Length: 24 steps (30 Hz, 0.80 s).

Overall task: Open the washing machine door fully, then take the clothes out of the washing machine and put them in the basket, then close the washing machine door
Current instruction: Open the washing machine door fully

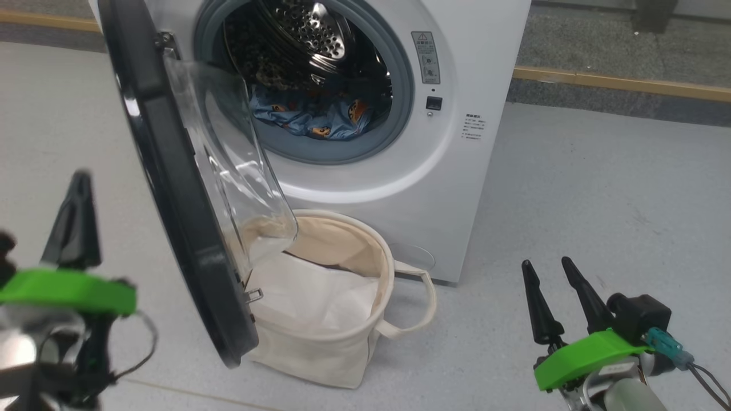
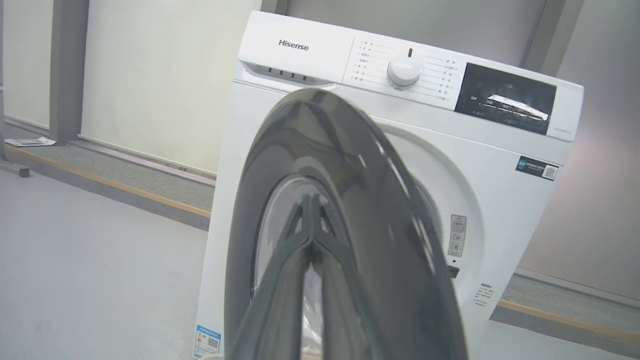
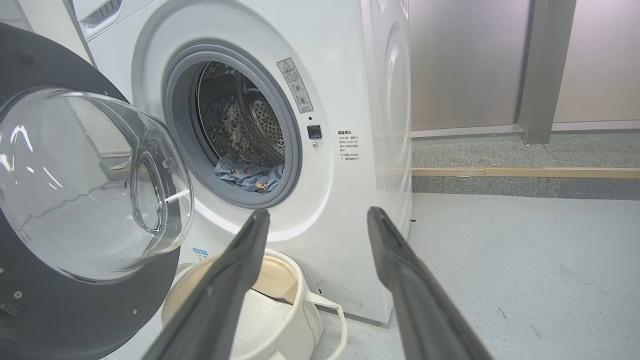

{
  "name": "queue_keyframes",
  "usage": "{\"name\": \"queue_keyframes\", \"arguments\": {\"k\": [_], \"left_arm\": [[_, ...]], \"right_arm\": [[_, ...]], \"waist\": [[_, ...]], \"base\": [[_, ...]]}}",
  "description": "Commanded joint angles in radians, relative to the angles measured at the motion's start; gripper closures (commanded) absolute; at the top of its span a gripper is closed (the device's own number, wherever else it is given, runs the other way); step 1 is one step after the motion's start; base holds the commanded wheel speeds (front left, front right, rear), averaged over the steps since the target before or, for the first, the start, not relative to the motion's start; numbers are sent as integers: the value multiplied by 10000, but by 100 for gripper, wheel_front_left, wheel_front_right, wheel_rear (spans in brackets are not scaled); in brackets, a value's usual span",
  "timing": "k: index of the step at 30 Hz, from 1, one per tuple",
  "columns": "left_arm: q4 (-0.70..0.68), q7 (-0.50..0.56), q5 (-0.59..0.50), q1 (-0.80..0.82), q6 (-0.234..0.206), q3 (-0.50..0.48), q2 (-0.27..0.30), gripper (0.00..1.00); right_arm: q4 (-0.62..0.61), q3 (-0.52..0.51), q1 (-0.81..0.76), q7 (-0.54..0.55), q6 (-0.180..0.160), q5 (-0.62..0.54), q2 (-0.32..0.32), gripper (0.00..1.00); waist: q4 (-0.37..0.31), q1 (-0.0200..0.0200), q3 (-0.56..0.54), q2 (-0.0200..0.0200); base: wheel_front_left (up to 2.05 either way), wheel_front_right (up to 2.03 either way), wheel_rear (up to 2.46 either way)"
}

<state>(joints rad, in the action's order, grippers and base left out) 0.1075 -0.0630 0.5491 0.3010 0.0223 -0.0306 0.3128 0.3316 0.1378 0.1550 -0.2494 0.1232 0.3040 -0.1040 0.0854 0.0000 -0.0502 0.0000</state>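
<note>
A: What's ahead?
B: White boxy washing machine [image 1: 468, 68]; its glossy black door [image 1: 171, 194] hangs open in front of the closed, empty left gripper [image 1: 79, 182].
A: Smaller?
B: Soft cream basket [image 1: 320, 354] ahead of the spread right gripper [image 1: 543, 262]; blue clothes [image 1: 308, 117] (crumpled) in the perforated drum [image 1: 320, 28].

Smooth pale grey floor [image 1: 599, 188] meets a raised speckled ledge [image 3: 525, 150] edged in tan; behind it pale wall panels [image 2: 150, 75], a grey pillar [image 3: 545, 70], perhaps a paper sheet [image 2: 30, 142].
</note>
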Motion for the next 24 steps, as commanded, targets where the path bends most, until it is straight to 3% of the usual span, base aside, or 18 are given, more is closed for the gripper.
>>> {"name": "queue_keyframes", "arguments": {"k": [1, 9, 13, 18, 24], "left_arm": [[-705, 320, 76, 616, -177, -251, 160, 100], [-4248, 2880, 429, 438, -1395, 1075, -866, 100], [-5086, 3483, 385, 49, -1756, 1984, -1410, 100], [-4518, 3221, 74, -432, -1860, 2829, -1883, 100], [-2570, 1807, -373, -644, -1600, 3366, -2176, 100]], "right_arm": [[-280, 150, 179, -124, 75, 44, -32, 0], [-324, 60, 177, -124, 75, 10, -23, 0], [-358, -11, 177, -124, 75, -14, -7, 0], [-401, 9, 244, -124, 75, -28, 23, 0], [-477, -22, 323, -124, 75, -69, 36, 0]], "waist": [[13, 0, -12, 0], [136, 0, 24, 0], [198, 0, 100, 0], [200, 0, 202, 0], [185, 0, 327, 0]], "base": [[0, 0, 0], [0, 0, 0], [0, 0, 0], [0, 0, 0], [0, 0, 0]]}}
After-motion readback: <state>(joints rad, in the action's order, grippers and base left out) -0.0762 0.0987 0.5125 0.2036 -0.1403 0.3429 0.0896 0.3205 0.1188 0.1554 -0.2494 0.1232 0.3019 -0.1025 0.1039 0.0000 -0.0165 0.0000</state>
